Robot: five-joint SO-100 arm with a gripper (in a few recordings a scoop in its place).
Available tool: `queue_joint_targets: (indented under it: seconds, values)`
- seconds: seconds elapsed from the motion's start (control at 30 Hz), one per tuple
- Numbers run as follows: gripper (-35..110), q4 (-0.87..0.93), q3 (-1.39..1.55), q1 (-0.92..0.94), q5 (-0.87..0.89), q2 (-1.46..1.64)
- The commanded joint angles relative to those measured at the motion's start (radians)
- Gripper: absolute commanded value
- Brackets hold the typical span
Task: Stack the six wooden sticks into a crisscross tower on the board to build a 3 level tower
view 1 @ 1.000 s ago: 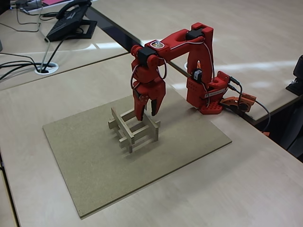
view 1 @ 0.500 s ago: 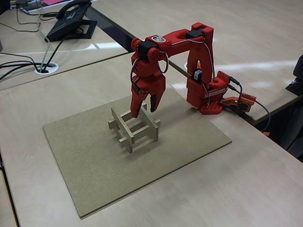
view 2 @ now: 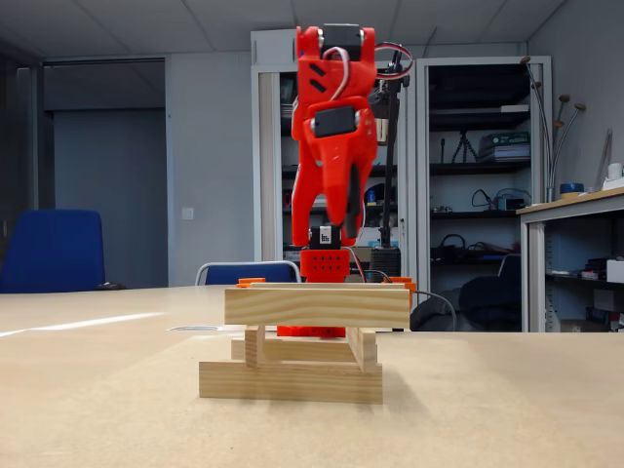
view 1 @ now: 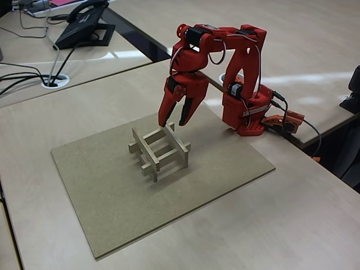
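In the fixed view from above the desk corner, the red arm (view 1: 242, 67) is reaching out from its base, and the gripper (view 1: 172, 121) is hanging nose-down with its two fingers spread apart and nothing between them. Just below the fingertips and slightly toward the camera, the tower (view 1: 158, 151) is standing on the board (view 1: 112, 191): three crossed layers of pale wooden sticks (view 1: 145, 145), two to a layer, forming an open square lattice. The fingertips are sitting clear above the far corner of the top layer, not touching it. The board is lying flat on the lighter desk (view 1: 304, 225), stretching out under and in front of the gripper, with the arm's base just off its far right edge. Well behind the gripper to the left, a black desk telephone (view 1: 84, 25) is sitting with cables trailing from it.

In the low fixed view at table level, the gripper (view 2: 336, 229) is pointing straight down behind the tower (view 2: 307, 341), its tips ending a little above the top stick (view 2: 317, 305). From this angle I cannot tell how wide the fingers are standing. The tower is sitting below and in front of the gripper, its layers resting squarely on one another, the bottom stick (view 2: 291, 381) lying flat on the board (view 2: 117, 409). Behind the arm, a blue chair (view 2: 54, 249) and shelving (view 2: 478, 146) are showing.
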Motion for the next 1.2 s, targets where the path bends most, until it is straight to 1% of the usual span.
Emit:
queue_joint_targets:
  seconds: [0.0,0.2,0.4,0.5,0.63,0.93,1.17]
  values:
    - [19,-0.115,0.127,-0.028,0.049,0.147]
    - [15,-0.425,0.423,-0.064,0.089,0.350]
    - [11,-0.690,0.647,-0.084,0.104,0.488]
    - [11,-0.850,0.776,-0.083,0.098,0.569]
    - [10,-0.996,0.916,-0.078,0.074,0.678]
    - [9,-1.157,1.178,-0.049,0.017,0.939]
    - [8,-1.190,1.356,-0.020,-0.015,1.173]
